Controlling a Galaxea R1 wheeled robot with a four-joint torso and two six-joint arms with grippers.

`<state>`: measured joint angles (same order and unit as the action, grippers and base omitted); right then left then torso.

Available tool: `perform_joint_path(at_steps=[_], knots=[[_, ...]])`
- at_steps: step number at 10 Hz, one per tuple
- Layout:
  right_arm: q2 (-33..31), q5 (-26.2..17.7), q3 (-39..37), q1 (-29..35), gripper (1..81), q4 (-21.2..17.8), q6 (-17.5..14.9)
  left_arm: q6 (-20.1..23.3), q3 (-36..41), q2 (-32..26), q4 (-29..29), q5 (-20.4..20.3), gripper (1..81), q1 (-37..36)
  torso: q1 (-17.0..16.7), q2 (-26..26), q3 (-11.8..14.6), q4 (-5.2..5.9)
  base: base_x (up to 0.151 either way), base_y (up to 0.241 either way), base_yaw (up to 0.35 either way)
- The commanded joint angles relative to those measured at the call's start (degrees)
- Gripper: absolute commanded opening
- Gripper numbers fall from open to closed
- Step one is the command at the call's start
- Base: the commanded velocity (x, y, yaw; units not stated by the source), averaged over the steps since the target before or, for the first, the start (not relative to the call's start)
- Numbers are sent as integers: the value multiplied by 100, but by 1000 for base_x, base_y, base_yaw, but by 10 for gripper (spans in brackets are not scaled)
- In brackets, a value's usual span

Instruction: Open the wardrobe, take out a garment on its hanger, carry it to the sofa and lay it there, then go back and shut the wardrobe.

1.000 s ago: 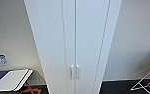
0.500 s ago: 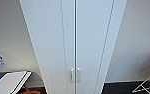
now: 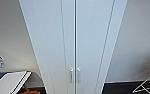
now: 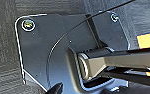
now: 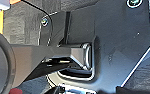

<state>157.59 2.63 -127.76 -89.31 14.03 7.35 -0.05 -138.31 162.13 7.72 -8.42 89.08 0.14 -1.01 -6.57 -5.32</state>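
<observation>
White board (image 3: 8, 82) leans low at eight o'clock, by the wall. The wardrobe (image 3: 74, 37) stands dead ahead at twelve, both doors shut, its two small handles (image 3: 75, 75) side by side at six. A pale metal frame (image 3: 147, 85) sits at four o'clock. Both grippers are spread open

A white flat board (image 3: 9, 82) lies low against a pale wall (image 3: 8, 37); a white wire rack (image 3: 147, 83) stands on dark carpet (image 3: 118, 88).

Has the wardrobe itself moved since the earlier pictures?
No. The wardrobe keeps its place against the wall behind it; the whole picture shifted together, so the camera moved.
</observation>
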Motion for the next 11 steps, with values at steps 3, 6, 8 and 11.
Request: perform_joint_path(at_steps=[3,6,8,11], knots=[[-1684,-52,2168,760,811,-111,65,5,2071,-1499,63,271,811,-517,0,0,0,0,0,0,0],[-2597,-26,3449,1269,811,-103,65,14,3484,-2605,63,263,811,-913,0,0,-2,0,0,0,0],[-3167,174,4370,1603,811,-50,12,101,4178,-3124,255,245,811,-1247,0,0,-2,0,0,0,0],[-3740,484,5409,2376,811,257,-14,102,5251,-3915,1204,-494,811,-1809,0,2,-2,0,0,0,0]])
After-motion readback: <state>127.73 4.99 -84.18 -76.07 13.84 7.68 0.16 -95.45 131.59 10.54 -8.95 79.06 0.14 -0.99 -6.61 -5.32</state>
